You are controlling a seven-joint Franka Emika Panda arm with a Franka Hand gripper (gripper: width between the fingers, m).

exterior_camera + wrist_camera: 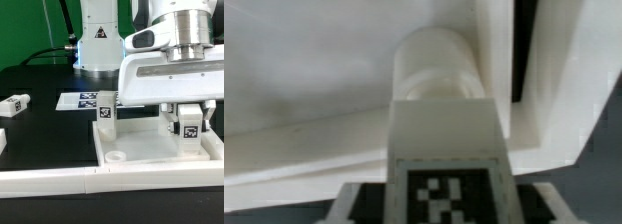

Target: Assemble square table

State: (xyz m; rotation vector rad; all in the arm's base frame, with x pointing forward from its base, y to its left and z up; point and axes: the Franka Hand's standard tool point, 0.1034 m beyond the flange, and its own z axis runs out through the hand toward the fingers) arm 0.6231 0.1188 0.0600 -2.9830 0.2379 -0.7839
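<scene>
The white square table top (150, 150) lies on the black table with its raised rim up. One white tagged leg (105, 116) stands upright at its corner on the exterior view's left. My gripper (188, 122) is shut on a second tagged leg (189, 127) and holds it upright over the top's corner on the exterior view's right. In the wrist view the held leg (445, 120) runs from between my fingers (367, 203) down to the tray (313, 90), its round end at the rim's corner. Whether it is seated in the socket is hidden.
Two more tagged legs lie on the table at the exterior view's left, one (14, 102) farther back and one (2, 140) at the frame edge. The marker board (82, 100) lies behind the top. A long white barrier wall (50, 184) runs along the front.
</scene>
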